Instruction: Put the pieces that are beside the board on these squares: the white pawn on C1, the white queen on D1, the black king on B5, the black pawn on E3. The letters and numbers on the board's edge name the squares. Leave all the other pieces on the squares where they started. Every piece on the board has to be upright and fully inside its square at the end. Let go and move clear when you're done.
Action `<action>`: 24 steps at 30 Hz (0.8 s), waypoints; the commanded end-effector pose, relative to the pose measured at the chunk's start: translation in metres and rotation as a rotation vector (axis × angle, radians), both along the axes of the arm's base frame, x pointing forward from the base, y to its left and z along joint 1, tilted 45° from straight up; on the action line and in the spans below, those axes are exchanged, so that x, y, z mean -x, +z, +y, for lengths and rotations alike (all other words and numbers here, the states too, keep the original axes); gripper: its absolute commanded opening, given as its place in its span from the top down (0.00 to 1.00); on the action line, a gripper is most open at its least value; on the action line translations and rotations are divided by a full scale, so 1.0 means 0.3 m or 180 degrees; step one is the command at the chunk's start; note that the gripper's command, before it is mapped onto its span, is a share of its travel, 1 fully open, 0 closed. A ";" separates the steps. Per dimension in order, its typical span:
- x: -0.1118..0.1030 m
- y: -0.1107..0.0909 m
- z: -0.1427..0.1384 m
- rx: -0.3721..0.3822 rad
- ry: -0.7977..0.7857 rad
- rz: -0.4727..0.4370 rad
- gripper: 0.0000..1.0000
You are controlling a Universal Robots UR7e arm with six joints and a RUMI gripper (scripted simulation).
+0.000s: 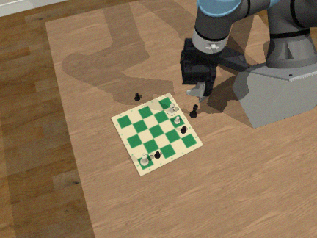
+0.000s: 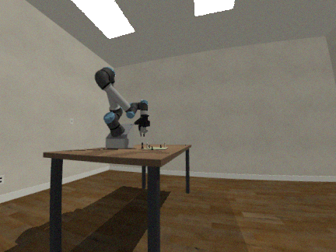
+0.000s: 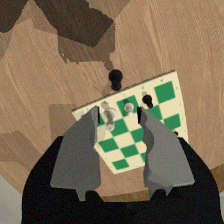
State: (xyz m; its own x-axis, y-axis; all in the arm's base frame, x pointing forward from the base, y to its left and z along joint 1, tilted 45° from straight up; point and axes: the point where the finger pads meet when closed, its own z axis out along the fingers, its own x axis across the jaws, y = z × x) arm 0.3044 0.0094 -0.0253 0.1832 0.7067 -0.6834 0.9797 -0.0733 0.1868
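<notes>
Gripper [image 1: 199, 94] hangs above the table [image 1: 235, 176] just off the board's [image 1: 121, 130] far corner, fingers partly closed with nothing between them. Directly below it, black king [image 1: 194, 111] stands on the table beside the board's edge. Black pawn [image 1: 137, 97] stands off the board on the other side, near the far edge. On the board: white queen [image 1: 172, 109] and white pawn [image 1: 177, 120] in the edge column nearest the arm, another black piece [image 1: 183, 129] next along, a white piece [image 1: 144, 159] and black piece [image 1: 157, 154] at the near corner.
</notes>
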 end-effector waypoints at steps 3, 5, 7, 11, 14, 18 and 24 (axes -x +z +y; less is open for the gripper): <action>-0.001 -0.027 -0.029 0.0003 -0.0002 0.0005 0.75; -0.001 -0.027 -0.029 0.0003 -0.0002 0.0005 0.75; -0.001 -0.035 -0.037 0.0003 -0.0002 0.0005 0.75; -0.003 -0.050 -0.052 0.0003 -0.0002 0.0005 0.75; -0.004 -0.061 -0.064 0.0003 -0.0002 0.0006 0.75; -0.006 -0.075 -0.079 0.0002 -0.0002 0.0006 0.75; -0.007 -0.088 -0.091 0.0001 -0.0002 0.0006 0.75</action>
